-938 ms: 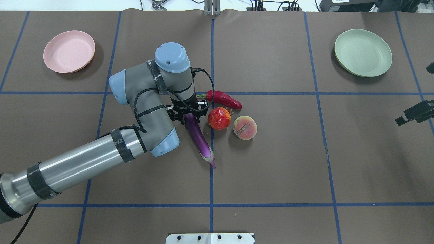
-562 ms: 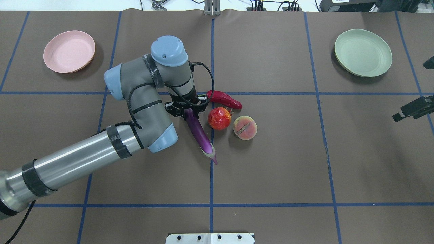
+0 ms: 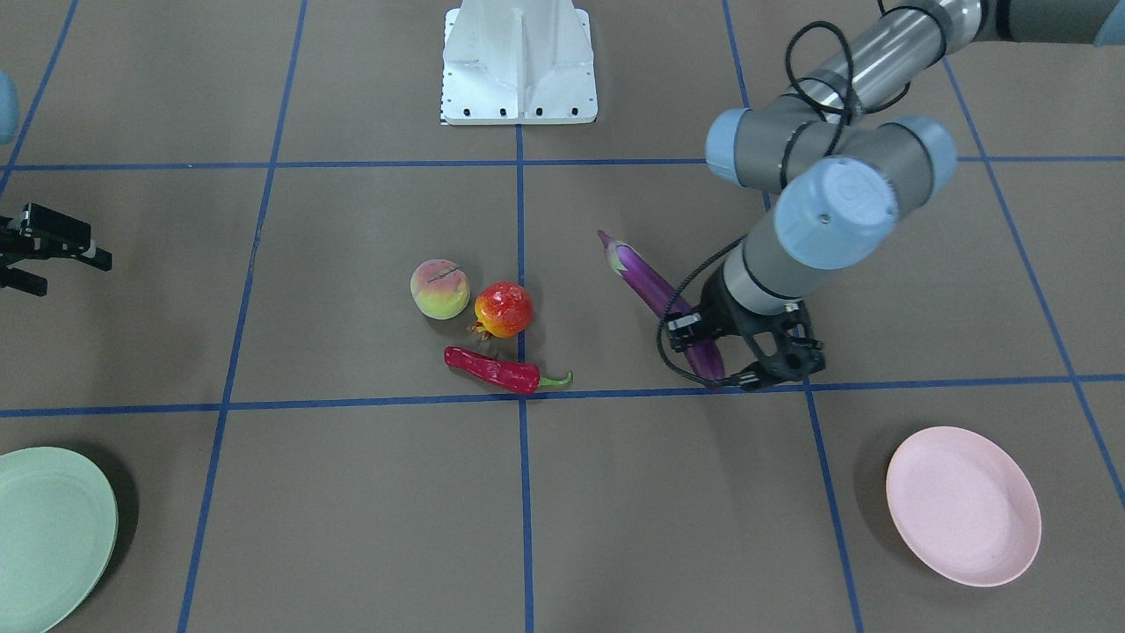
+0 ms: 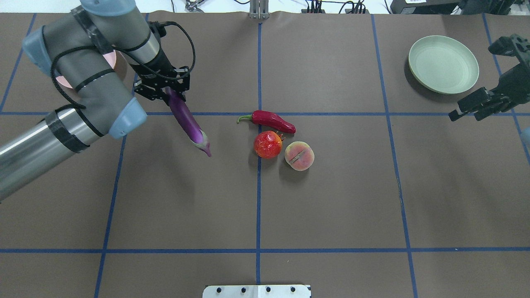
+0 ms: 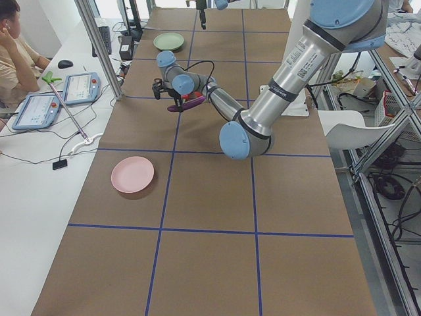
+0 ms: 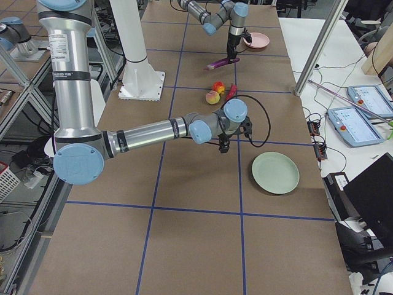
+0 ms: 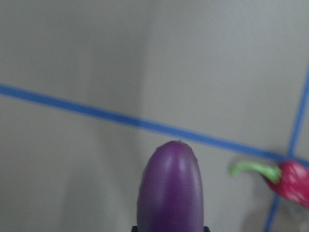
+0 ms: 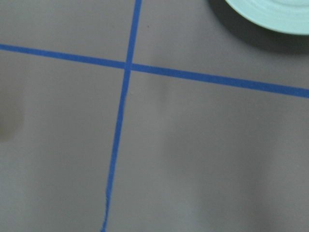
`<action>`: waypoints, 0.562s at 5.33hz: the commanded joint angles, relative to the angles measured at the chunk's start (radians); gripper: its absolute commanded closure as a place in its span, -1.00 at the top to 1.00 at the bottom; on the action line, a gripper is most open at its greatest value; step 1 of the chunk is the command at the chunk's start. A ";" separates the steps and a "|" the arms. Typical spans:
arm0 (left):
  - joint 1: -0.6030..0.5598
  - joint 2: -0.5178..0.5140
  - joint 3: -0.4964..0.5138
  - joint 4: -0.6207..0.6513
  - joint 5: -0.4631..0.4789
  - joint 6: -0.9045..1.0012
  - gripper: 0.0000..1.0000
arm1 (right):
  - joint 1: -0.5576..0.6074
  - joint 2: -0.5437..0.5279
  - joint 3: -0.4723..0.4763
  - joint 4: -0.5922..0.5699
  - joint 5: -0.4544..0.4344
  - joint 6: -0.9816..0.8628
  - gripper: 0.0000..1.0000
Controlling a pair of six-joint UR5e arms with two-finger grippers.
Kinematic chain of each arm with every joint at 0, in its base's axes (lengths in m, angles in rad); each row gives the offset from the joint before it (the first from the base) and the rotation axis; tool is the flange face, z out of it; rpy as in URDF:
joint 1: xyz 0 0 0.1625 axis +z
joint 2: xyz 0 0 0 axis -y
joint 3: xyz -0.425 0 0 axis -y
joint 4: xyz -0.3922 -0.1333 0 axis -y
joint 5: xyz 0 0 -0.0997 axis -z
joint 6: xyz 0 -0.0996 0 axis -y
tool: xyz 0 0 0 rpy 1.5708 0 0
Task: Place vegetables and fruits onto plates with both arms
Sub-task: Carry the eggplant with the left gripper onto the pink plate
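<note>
Fingers of the left gripper clamp the blunt end of the eggplant in the upper left of the overhead view, its cap slanting toward centre. The pink plate lies close by. Chili pepper, pomegranate and peach cluster mid-frame. At far right, beside the green plate, the right gripper hangs, fingers apart.
</note>
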 commanded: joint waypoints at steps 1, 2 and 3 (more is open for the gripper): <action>-0.203 0.001 0.309 -0.046 0.000 0.297 -1.00 | -0.021 0.034 0.020 0.000 -0.027 0.060 1.00; -0.261 -0.042 0.499 -0.154 0.006 0.301 -1.00 | -0.028 0.037 0.032 0.002 -0.032 0.084 1.00; -0.274 -0.104 0.616 -0.189 0.076 0.283 -1.00 | -0.037 0.039 0.031 0.002 -0.061 0.084 1.00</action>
